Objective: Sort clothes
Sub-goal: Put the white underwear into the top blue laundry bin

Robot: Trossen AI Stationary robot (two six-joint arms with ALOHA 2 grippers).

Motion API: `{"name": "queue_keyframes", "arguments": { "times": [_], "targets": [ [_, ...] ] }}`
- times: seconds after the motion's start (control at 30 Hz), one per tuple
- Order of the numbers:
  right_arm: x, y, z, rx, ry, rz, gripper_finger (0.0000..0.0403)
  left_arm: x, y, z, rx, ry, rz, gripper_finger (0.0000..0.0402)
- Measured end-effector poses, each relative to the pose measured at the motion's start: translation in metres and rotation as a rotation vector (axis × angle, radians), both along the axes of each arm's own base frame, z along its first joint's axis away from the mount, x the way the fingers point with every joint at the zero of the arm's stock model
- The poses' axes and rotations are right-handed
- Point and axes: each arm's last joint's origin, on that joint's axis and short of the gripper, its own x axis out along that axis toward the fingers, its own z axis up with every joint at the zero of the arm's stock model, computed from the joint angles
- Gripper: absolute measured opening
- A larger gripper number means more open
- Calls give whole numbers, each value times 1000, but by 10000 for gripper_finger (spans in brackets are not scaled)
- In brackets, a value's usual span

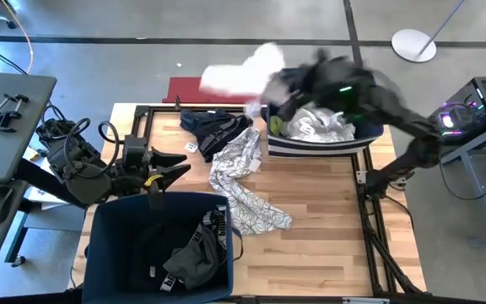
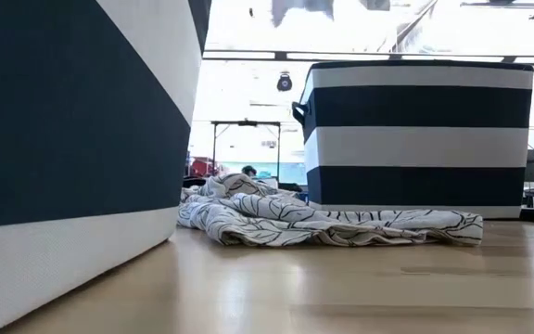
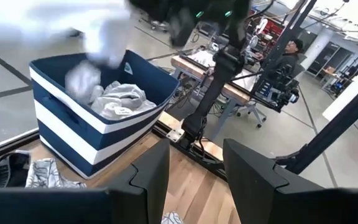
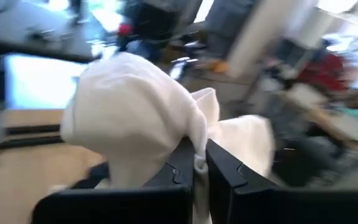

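Observation:
My right gripper (image 1: 278,87) is shut on a white garment (image 1: 239,74), held in the air over the table's far edge, left of the striped bin (image 1: 319,145). The garment also shows in the right wrist view (image 4: 135,112). That bin holds white and grey clothes (image 1: 319,125) and a yellow piece (image 1: 274,127). A light patterned garment (image 1: 243,186) and a dark garment (image 1: 213,128) lie on the table. My left gripper (image 1: 174,169) is open and empty at the table's left, above the far rim of the dark blue bin (image 1: 108,221). My right gripper pinches a bunched fold of the white garment (image 4: 199,152) between its two fingers (image 4: 179,168). The cloth is lifted clear of the table and billows out past the fingers, slack. One layer or several, I cannot tell.
The near-left dark blue bin holds dark clothes (image 1: 188,257). A flat red board (image 1: 188,89) lies beyond the table's far edge. The patterned garment (image 2: 323,223) spreads between the two bins. A person (image 3: 288,46) sits at a desk beyond the table.

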Motion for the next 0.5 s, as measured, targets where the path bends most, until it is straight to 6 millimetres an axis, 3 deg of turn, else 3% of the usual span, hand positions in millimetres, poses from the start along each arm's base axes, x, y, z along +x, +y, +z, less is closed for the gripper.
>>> {"name": "queue_keyframes", "arguments": {
  "times": [0.13,0.23,0.37,0.5],
  "targets": [
    [-53,-6,18,10,-31,-108,5,0,0,1,12,-2,8,138],
    [-80,-16,10,126,29,-160,5,0,0,2,20,-8,6,138],
    [-93,-40,-31,367,196,-200,5,1,0,3,33,-14,6,138],
    [-89,-61,-103,644,396,-214,5,2,-1,6,44,-24,1,138]
  ]
}}
